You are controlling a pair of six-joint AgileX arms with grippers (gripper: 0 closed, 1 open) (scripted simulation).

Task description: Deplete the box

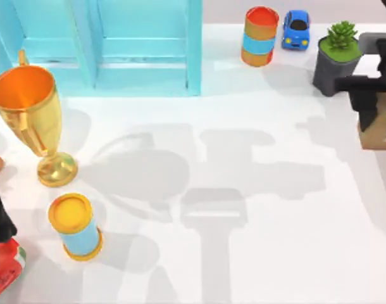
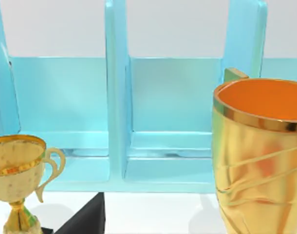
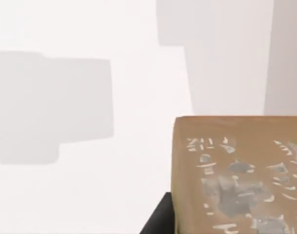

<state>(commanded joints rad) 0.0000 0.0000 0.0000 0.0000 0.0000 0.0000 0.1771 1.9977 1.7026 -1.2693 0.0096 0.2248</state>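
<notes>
R claw [image 1: 369, 120] over brown box [image 1: 379, 134], grip can't tell; plant pot [image 1: 335, 58] just beside.

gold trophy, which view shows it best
The top view: the whole gold trophy stands at the table's left, cup to base. The left wrist view shows its cup close up, cut off by the frame's edge, beside a smaller trophy.

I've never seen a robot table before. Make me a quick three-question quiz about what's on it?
1. True or false: the gold trophy stands at the table's left side, in front of the blue shelf unit.
2. What sits right beside the blue toy car? A) the potted plant B) an orange-and-blue can C) a spoon
3. Fill in: the right gripper is over a brown ____ at the right edge.

Key: 1 true; 2 B; 3 box.
</notes>
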